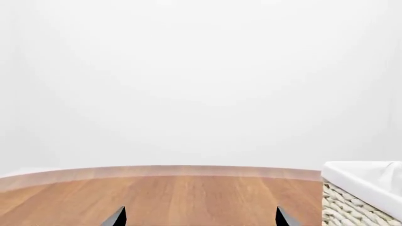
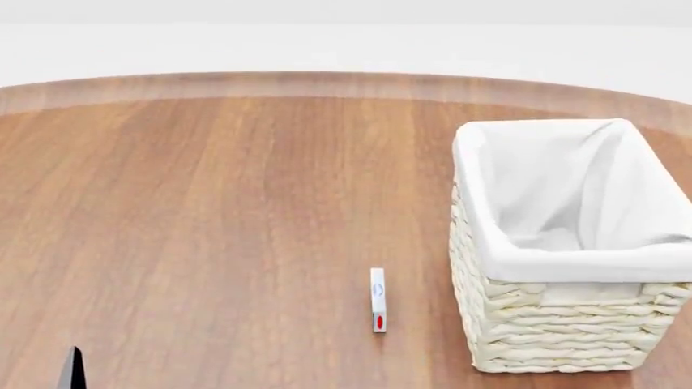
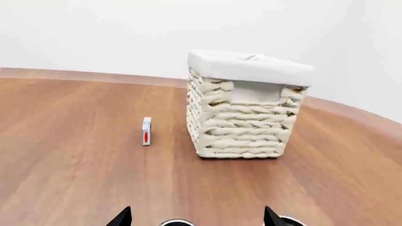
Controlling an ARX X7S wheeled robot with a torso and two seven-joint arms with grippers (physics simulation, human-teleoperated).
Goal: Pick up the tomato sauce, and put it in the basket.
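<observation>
Both claws sit apart and empty: left claw [image 1: 199, 219], right claw [image 3: 196, 217]. No tomato sauce can shows clearly anywhere (only two round tops by the right claw and a thin white item [image 2: 378, 301] on the bench [image 2: 216, 211] beside the basket [image 2: 562, 324]); grabbing that by mistake is the risk.

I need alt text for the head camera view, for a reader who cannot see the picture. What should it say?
A cream wicker basket with a white cloth liner stands at the right on a round wooden table. A small thin white object with a red mark stands just left of it, apart. No tomato sauce can appears in this view.
</observation>
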